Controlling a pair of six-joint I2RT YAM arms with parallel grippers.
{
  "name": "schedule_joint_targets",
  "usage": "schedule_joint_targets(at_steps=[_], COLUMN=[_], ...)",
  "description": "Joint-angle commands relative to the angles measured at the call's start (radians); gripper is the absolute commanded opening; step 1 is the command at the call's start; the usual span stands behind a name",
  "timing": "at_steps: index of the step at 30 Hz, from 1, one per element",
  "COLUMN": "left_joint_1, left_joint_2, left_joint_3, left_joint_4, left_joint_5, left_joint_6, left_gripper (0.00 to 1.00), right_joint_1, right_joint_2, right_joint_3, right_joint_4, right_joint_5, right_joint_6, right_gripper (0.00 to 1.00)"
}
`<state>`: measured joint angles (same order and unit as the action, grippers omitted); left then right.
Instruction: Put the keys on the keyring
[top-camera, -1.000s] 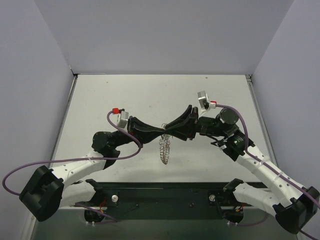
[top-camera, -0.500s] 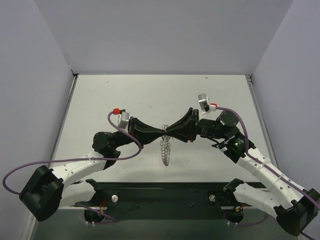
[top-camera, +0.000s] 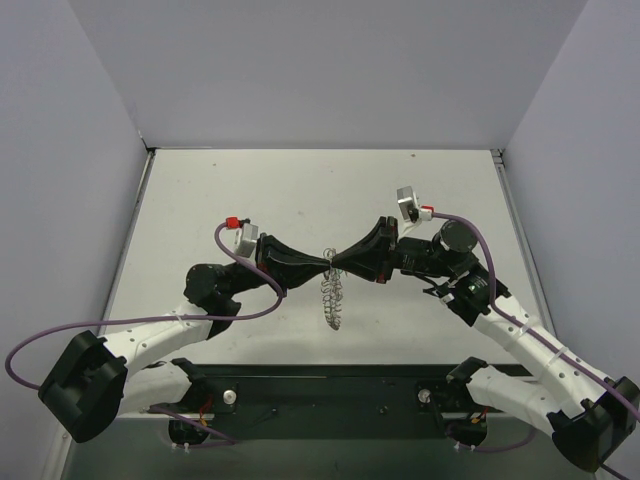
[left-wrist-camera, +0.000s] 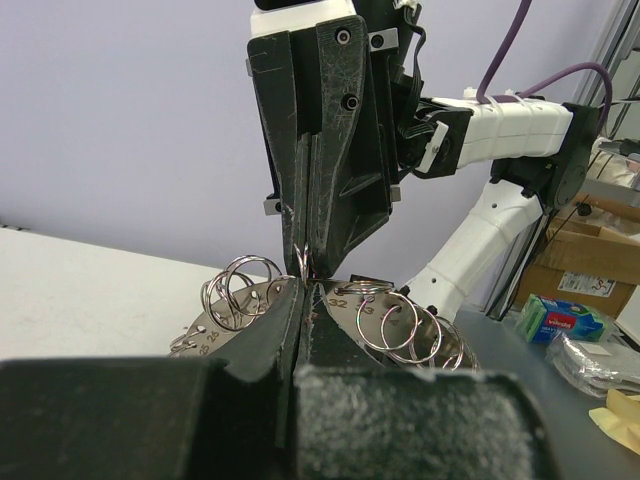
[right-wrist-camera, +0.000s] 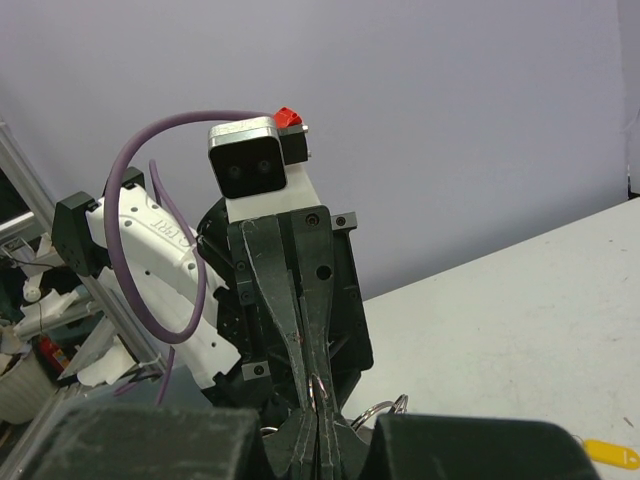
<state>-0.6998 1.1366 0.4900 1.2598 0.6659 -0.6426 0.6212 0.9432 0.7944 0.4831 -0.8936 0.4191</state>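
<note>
Table (top-camera: 300, 190), pale grey and walled in by plain lilac panels, carries the whole scene. Both arms reach inward from the near edge, the left arm (top-camera: 150, 335) from the left and the right arm (top-camera: 520, 335) from the right, and they meet nose to nose above the middle of the table.

The left gripper (top-camera: 322, 265) has its jaws pressed together, with thin metal of the keyring (top-camera: 331, 295) pinched between them. The right gripper (top-camera: 339, 263) faces it tip to tip, jaws likewise closed, clamped on one small silvery loop of the same keyring. In the left wrist view that loop shows just where the two sets of tips come together.

The keyring is a bunch of silvery split rings. Seen from above, it hangs from the meeting point of the grippers as a narrow dangling cluster, over the table's middle and toward the near edge. In the left wrist view its rings fan out on both sides of the left gripper's fingers (left-wrist-camera: 270, 330), along with a flat numbered metal plate (left-wrist-camera: 345, 300).

A small yellow plastic tab (right-wrist-camera: 608, 454) hangs in the air at the lower right corner of the right wrist view, near the right gripper; whether it belongs to a key I cannot tell.
</note>
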Motion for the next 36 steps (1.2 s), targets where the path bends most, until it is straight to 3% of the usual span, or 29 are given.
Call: schedule_joint_targets(at_steps=[1,13,14,15,18,22,31,36], left_joint_1=[-0.012,-0.012,-0.012,-0.012,-0.01,-0.009,0.008,0.025], left_joint_2=[-0.015,-0.023,-0.023,-0.024,-0.031,-0.055,-0.169,-0.236], left_joint_3=[0.039,0.025,0.024,0.021,0.012,-0.001,-0.022,0.041], left_joint_4=[0.406,0.397,0.392,0.389,0.385,0.343,0.129,-0.201], left_joint_5=[-0.019,-0.025,-0.026,-0.031,-0.037,-0.042,-0.068,-0.065], left_joint_6=[0.008,0.004,0.004,0.004,0.008,0.029,0.142,0.244], left_gripper=[0.0,0.01,0.04,0.15,0.34,0.45,0.51,0.5], right_joint_1=[0.003,0.003,0.003,0.003,0.003,0.003,-0.001,-0.003], right_joint_2=[0.005,0.005,0.005,0.003,-0.004,-0.011,-0.004,0.012], right_joint_3=[0.008,0.032,0.032,0.034,0.042,0.051,0.078,0.121], right_joint_4=[0.077,0.052,0.045,0.04,0.014,-0.015,-0.075,-0.178], right_joint_5=[-0.03,-0.048,-0.05,-0.053,-0.054,-0.054,-0.067,-0.088], right_joint_6=[0.006,-0.029,-0.037,-0.042,-0.062,-0.082,-0.141,-0.212], right_gripper=[0.0,0.0,0.0,0.0,0.0,0.0,0.0,0.0])
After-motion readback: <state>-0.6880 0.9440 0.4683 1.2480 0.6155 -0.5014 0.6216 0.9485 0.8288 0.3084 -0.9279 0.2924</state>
